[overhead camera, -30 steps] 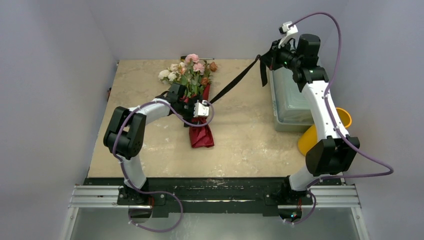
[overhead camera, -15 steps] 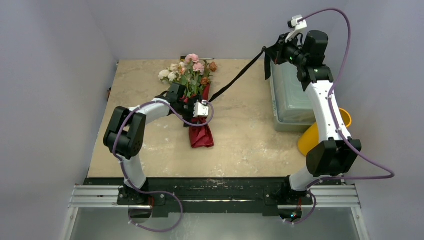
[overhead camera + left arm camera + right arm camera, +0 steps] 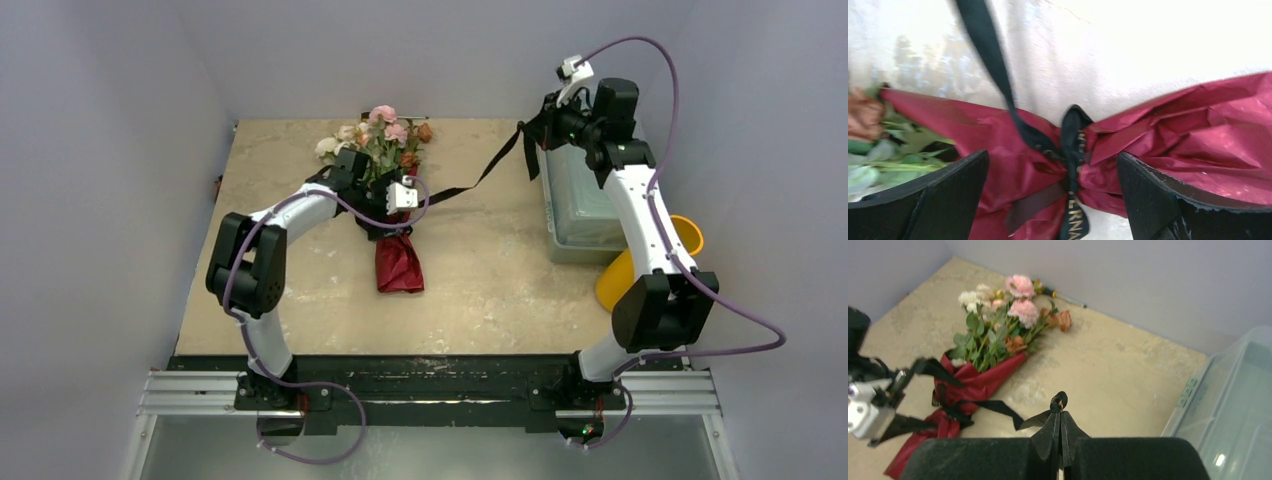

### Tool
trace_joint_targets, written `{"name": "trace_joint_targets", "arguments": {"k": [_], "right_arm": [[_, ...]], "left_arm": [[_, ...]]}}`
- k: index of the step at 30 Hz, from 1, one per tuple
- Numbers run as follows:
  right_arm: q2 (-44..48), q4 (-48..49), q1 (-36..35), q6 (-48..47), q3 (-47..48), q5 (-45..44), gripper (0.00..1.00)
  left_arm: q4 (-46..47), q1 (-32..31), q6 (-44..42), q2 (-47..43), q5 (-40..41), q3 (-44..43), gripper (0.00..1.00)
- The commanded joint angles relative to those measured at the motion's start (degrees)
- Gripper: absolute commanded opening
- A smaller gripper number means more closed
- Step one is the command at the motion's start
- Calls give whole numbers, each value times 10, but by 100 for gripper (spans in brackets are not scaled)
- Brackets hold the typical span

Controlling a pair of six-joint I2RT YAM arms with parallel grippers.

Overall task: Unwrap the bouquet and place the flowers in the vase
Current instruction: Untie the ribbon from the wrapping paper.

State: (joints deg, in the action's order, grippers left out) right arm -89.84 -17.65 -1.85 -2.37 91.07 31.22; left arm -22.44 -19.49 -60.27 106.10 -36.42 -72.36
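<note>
Item: bouquet, lying flat on the beige marbled desk a little left of centre in the overhead view. Contents: flowers in cream, white, pink and peach with green leaves, heads toward the back wall at the top of the frame. Wrapping: crinkled maroon paper, pinched at the waist, its tail flaring toward the lower edge of the frame. Tie: black ribbon, knotted at the waist with gold lettering on one band; one free end runs up and to the right across the desk, off the surface, with a bend near the bouquet. Left pincer: released, jaws spread wide, its black fingers standing either side of the knotted waist and gripping nothing. Right pincer: clenched on the free end of the black ribbon, held aloft at the upper right of the overhead view, above the far end of the clear plastic box. Vase: yellow-orange, at the right edge of the desk just below the box, well apart from the bouquet and largely hidden behind the right arm. Sundry: what looks like a screwdriver against the back wall, just beyond the flower heads.
</note>
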Motion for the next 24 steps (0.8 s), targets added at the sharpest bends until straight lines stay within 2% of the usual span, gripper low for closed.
{"name": "trace_joint_targets", "arguments": {"k": [1, 6, 11, 16, 19, 21, 23, 24], "right_arm": [[-6, -28, -14, -54, -29, 11, 0], [-18, -59, -29, -78, -42, 11, 0], [-22, -89, -60, -109, -58, 5, 0], [-29, -103, -82, -122, -75, -8, 0], [-43, -122, -91, -134, -78, -13, 0], [-51, -128, -96, -135, -83, -18, 0], [-62, -136, -103, -139, -79, -28, 6], [-69, -143, -106, -142, -72, -29, 15]], "left_arm": [[-4, 8, 48, -43, -28, -59, 100], [16, 23, 100, -81, -38, -71, 100], [37, 108, 184, -112, -63, -56, 97], [58, 187, 210, -161, -71, 27, 90], [27, 195, 166, -178, -72, 58, 82], [19, 195, 131, -192, -73, 91, 73], [10, 195, 95, -199, -70, 115, 66], [9, 195, 82, -200, -68, 124, 63]]}}
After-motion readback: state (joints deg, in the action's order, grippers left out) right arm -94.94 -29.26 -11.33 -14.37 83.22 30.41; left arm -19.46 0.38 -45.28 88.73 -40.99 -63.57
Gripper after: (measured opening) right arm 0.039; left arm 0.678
